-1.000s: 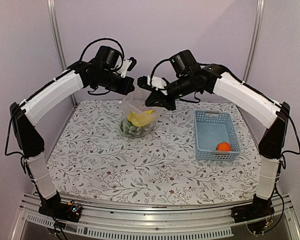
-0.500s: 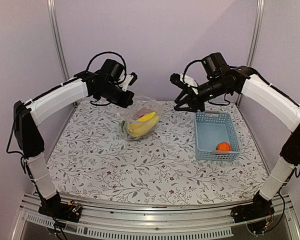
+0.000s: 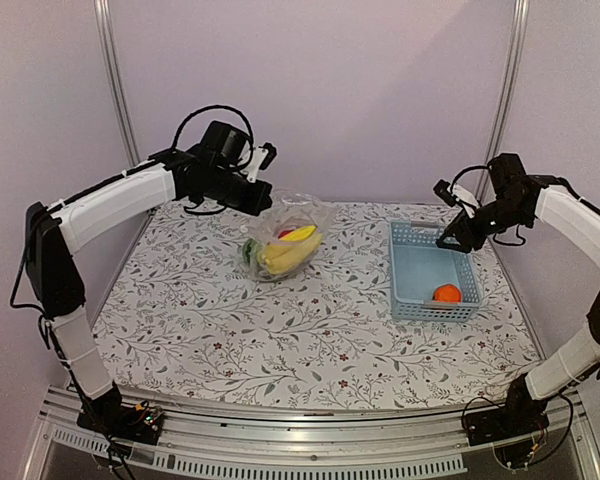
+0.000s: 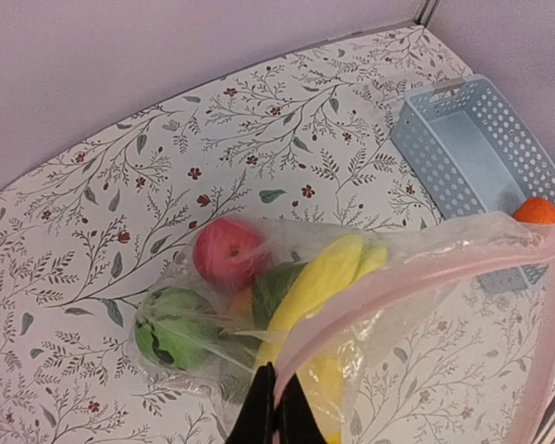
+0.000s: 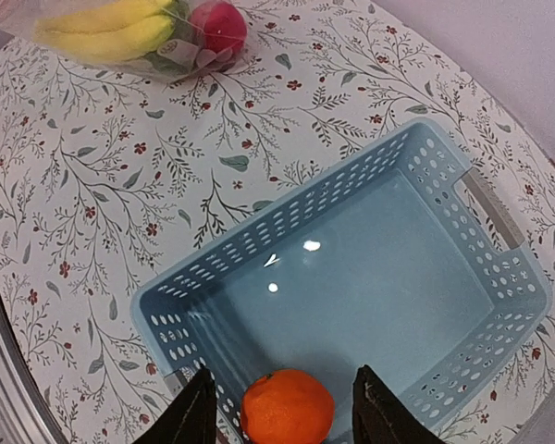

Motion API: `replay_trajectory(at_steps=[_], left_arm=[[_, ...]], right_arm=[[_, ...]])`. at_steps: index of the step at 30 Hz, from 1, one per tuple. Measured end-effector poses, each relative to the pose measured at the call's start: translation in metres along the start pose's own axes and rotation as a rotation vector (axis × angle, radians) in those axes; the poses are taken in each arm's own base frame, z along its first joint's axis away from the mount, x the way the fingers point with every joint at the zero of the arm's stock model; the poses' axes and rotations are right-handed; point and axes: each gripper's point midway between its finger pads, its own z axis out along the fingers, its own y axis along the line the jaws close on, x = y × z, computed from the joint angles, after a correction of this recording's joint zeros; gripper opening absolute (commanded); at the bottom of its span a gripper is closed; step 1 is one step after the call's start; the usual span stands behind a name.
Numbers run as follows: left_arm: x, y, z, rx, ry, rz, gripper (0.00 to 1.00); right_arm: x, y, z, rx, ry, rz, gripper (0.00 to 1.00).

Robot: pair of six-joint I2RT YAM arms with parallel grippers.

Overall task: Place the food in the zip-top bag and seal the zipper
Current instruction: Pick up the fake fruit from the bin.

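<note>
Two arms reach over the flowered bench (image 3: 210, 330). On the left, the left pincer (image 4: 272, 412) is clamped tight on the mouth edge of the clear bag (image 3: 298, 212). Its dark fingers pinch the plastic just where the pinkish zipper (image 4: 425, 270) strip begins, and the strip arcs away to the right and bends down at the edge of the wrist view. The bag's lower part rests on the bench toward the far side, left of centre, with the yellow bananas (image 4: 319, 282), a red apple (image 4: 228, 254) and a green round piece (image 4: 171, 328) inside (all seen through the crinkled plastic). Well apart to the right stands a light-blue basket (image 3: 425, 228), and the orange (image 5: 288, 407) lies in its near right corner. The right pincer (image 3: 450, 236) hovers above the basket's far side, fingers spread wide and gripping nothing, with the orange showing in the gap below.
</note>
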Motion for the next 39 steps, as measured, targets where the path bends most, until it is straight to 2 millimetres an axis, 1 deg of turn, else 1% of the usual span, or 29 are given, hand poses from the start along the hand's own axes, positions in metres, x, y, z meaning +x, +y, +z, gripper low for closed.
replay_trajectory(at_steps=[3, 8, 9, 14, 17, 24, 33, 39], left_arm=[[-0.004, -0.005, -0.002, 0.014, -0.015, 0.000, 0.00], [-0.006, -0.011, -0.004, 0.028, -0.026, 0.004, 0.00], [-0.007, -0.011, -0.004, 0.029, -0.028, 0.004, 0.00], [-0.008, -0.011, -0.004, 0.028, -0.033, 0.004, 0.00], [-0.007, -0.011, -0.002, 0.029, -0.036, 0.003, 0.00], [0.000, -0.012, 0.002, 0.031, -0.022, -0.003, 0.00], [0.000, -0.016, 0.001, 0.037, -0.023, -0.009, 0.00], [-0.001, -0.023, -0.001, 0.047, -0.028, -0.007, 0.00]], right_arm=[[0.021, -0.006, -0.001, 0.036, 0.045, 0.029, 0.60], [0.051, -0.010, 0.007, 0.066, 0.133, 0.058, 0.67], [0.058, -0.011, 0.009, 0.071, 0.153, 0.065, 0.70], [0.076, -0.019, 0.021, 0.082, 0.225, 0.105, 0.78], [0.085, -0.022, 0.027, 0.080, 0.261, 0.125, 0.81], [0.101, -0.021, 0.035, 0.063, 0.324, 0.162, 0.81], [0.116, -0.014, 0.041, 0.019, 0.381, 0.197, 0.80], [0.127, -0.010, 0.048, -0.006, 0.416, 0.217, 0.79]])
